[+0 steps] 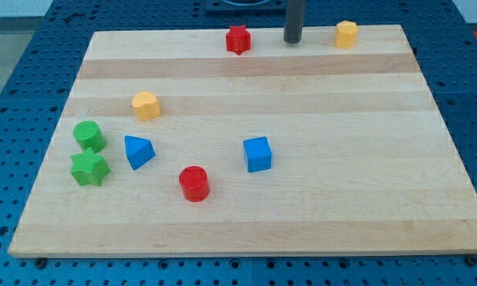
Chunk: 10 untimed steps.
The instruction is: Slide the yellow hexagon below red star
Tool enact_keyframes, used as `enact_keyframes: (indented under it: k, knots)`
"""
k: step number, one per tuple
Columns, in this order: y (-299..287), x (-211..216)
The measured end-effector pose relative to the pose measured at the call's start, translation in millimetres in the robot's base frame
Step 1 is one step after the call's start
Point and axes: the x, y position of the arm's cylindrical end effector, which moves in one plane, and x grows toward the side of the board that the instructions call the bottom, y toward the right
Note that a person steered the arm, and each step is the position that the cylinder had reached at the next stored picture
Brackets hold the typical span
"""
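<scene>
Because the rod carries no gripper, you have nothing that opens or closes here; my tip point(292, 40) simply rests on the wooden board point(246, 230) near its top edge. It sits between the red star point(238, 39) on the view's left and the yellow hexagon point(346, 34) on the view's right, touching neither.

You likely need to bring the hexagon leftward and downward, to the bare wood just under the star. From this spot, the main risk is that my tip stands on the wrong side of the hexagon: a push from here would drive it toward the view's right, away from the star. You should go round it first, and the board's top edge lies very close, so a push from below could tip it off the board.

Watch also for a glancing contact, which would spin the hexagon aside rather than carry it.

A second yellow block, heart-shaped point(145, 106), lies well apart at the view's left; do not mistake it for the target.
</scene>
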Motion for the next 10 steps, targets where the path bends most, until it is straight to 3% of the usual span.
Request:
enact_keyframes:
  k: [1, 6, 8, 10]
  knots:
    - [23.7, -17.6]
    - [88.7, -17.3]
    - [176.5, -17.3]
    - [151.2, 2.9]
